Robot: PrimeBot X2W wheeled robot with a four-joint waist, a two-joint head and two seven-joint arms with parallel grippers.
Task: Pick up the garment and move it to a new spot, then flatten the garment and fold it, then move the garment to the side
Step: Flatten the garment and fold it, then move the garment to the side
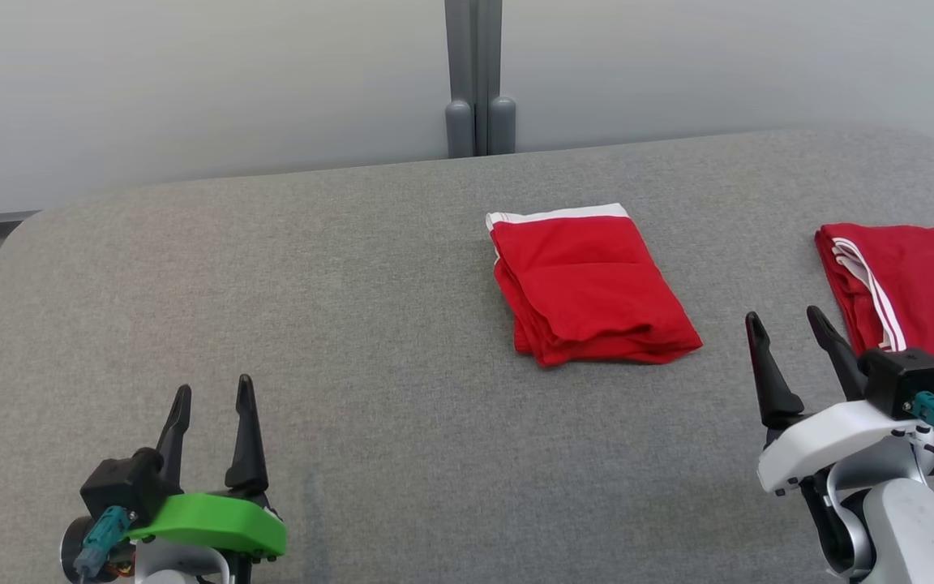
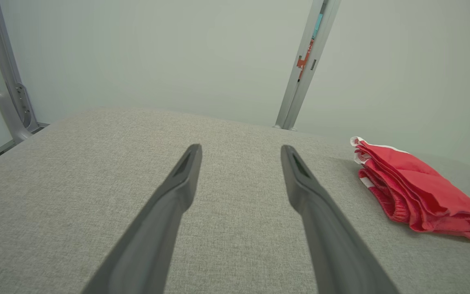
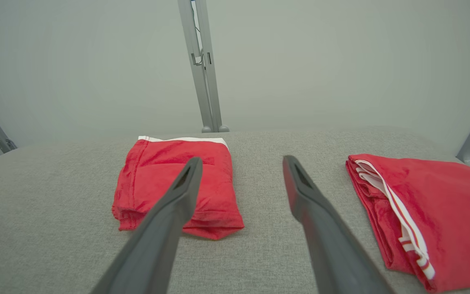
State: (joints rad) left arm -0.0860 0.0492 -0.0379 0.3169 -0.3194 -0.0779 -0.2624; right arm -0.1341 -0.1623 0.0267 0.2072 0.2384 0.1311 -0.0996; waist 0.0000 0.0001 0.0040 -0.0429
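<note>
Two red garments [image 1: 593, 284] [image 1: 913, 292] (right one seemingly folded too), two tools [image 1: 214, 385] [image 1: 783, 313], one table [image 1: 272, 284].

The left tool [image 2: 241, 152] hangs over the grey desk [image 2: 76, 171], its two fingers [image 2: 169, 212] spread wide. A folded red garment [image 2: 416, 192] lies well apart from it, near the desk's far edge.

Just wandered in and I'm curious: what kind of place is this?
Probably a robot test booth, not a home: a grey padded table walled by plain pale panels on a metal post, with a folded red garment and a second red garment laid out.
</note>
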